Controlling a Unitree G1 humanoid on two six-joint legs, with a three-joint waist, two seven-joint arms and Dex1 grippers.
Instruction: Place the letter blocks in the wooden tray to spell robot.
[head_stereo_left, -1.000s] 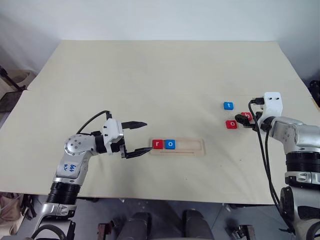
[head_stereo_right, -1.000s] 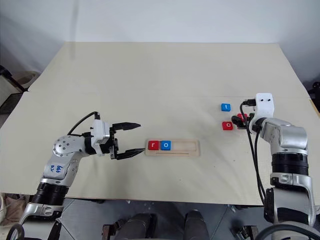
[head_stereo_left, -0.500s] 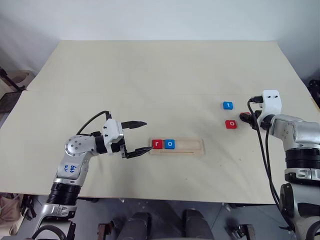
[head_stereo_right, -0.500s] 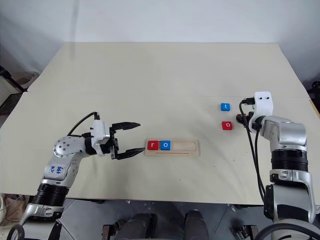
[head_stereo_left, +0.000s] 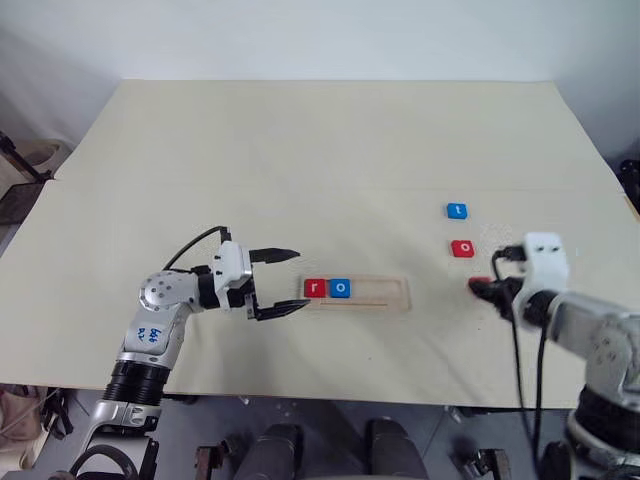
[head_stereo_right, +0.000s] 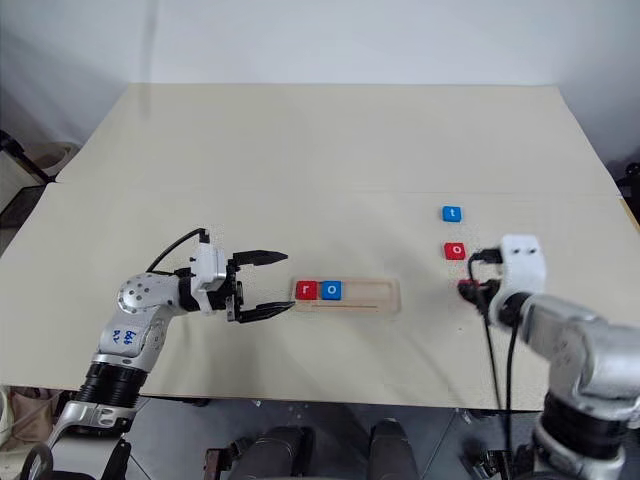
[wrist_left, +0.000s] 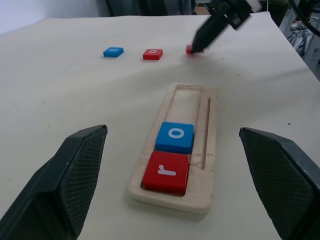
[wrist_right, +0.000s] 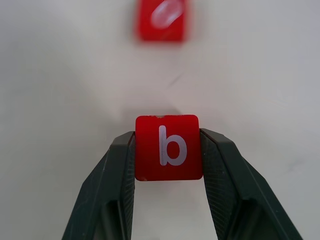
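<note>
Beige table (head_stereo_left: 300, 140), wooden tray (head_stereo_left: 355, 296), blue t block (head_stereo_left: 457, 211), red o block (head_stereo_left: 462, 248)

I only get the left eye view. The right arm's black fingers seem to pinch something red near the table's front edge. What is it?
Observer: A small red square tile marked with a white b, clamped between the right gripper fingers.
Operator: How much room is left in the pale wooden tray?
Observer: The wooden tray has its groove bare beyond the red r tile and blue o tile.
Operator: Is the left gripper holding anything?
Observer: No, the left gripper stands open just short of the tray's end.
</note>
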